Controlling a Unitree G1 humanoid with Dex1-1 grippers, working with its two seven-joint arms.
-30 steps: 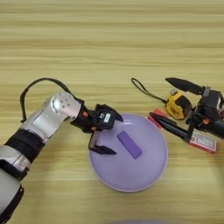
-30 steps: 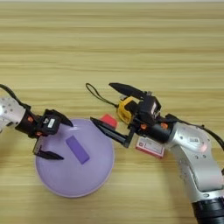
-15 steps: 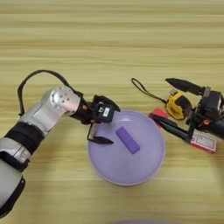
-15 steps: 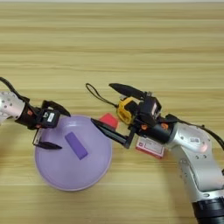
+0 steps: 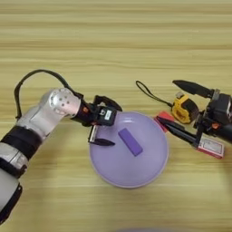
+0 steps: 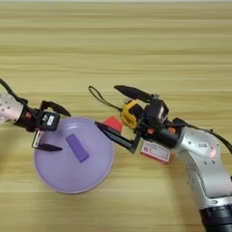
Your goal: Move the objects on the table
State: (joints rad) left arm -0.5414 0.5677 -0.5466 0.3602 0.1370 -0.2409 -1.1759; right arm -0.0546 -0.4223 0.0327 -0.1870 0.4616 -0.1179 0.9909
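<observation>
table (image 5: 113,41); right arm (image 6: 199,149) fuller in right eye.

Table (image 5: 113,41) (wood) bearing plate (image 5: 118,172), box (image 6: 155,152)

On my right eye view, my left end effector (image 6: 53,127) straddles the lilac plate's (image 6: 90,174) far-left rim, fingers spread, beside the purple block (image 6: 77,147) lying on it. My right end effector (image 6: 113,111) gapes around the tape measure (image 6: 130,113), lower finger over the red cube (image 6: 112,123), card box (image 6: 155,152) beneath the wrist.

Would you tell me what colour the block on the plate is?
Purple block, a darker shade than the lilac plate; left eye view.
</observation>
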